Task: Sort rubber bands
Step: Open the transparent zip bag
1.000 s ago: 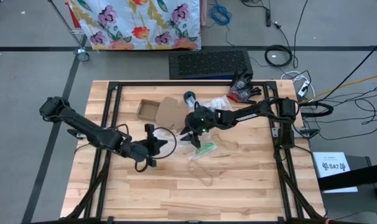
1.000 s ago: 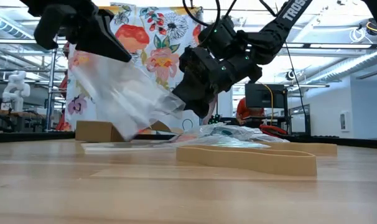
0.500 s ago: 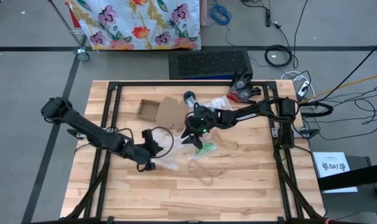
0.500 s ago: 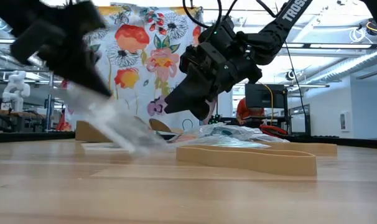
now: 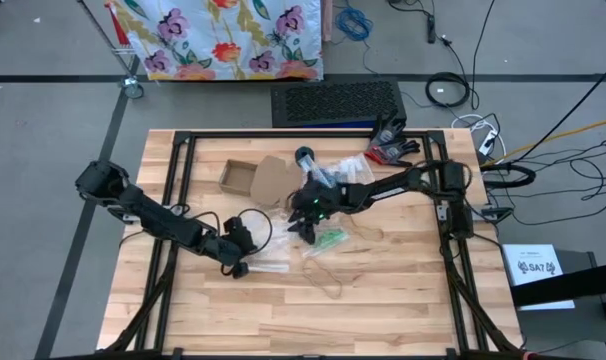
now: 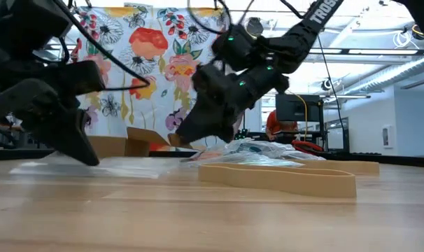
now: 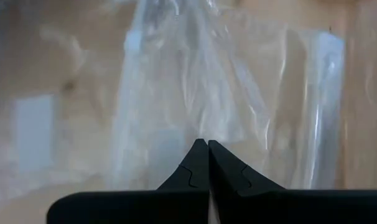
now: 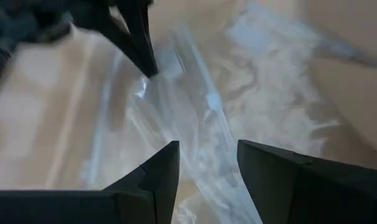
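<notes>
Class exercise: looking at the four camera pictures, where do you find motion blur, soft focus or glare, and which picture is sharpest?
High view: sharpest, evenly lit. Low view: the left gripper and right gripper are smeared, while the tan rubber band stays crisp. Left wrist view: the clear plastic bag is soft, with pale glare streaks. Right wrist view: everything but the right gripper's own fingertips is blurred; the bag shows white highlights.

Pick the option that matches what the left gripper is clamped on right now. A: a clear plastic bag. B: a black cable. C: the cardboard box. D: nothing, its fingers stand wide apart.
A: in the left wrist view the left gripper has its fingertips pressed together on the clear plastic bag, which spreads out over the wooden table ahead of them.
</notes>
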Robot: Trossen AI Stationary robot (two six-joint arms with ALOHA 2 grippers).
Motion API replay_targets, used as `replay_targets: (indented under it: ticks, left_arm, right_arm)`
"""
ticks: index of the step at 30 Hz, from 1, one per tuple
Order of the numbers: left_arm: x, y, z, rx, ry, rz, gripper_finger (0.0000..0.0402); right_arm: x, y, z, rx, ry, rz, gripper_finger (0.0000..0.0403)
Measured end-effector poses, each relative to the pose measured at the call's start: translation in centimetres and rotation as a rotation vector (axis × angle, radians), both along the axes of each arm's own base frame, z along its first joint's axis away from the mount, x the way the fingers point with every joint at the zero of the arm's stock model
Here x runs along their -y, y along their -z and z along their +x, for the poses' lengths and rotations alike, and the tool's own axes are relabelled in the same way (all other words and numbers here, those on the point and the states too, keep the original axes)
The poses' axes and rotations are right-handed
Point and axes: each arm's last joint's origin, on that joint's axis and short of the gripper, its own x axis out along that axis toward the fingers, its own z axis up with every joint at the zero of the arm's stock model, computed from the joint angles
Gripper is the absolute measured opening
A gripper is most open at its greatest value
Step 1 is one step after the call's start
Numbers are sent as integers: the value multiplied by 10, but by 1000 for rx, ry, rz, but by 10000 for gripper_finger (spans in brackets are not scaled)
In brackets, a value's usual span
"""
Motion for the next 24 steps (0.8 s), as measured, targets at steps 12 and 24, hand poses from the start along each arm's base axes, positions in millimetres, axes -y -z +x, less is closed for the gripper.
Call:
replay_targets:
  ticks: [12, 24]
  left_arm:
    - [3, 6, 5, 23, 26, -46, 0]
    - [-2, 3, 6, 123, -196, 22, 45]
  right_arm:
    - [-16, 26, 50, -144, -93, -246, 141]
    - [-24, 2, 37, -197, -156, -289, 3]
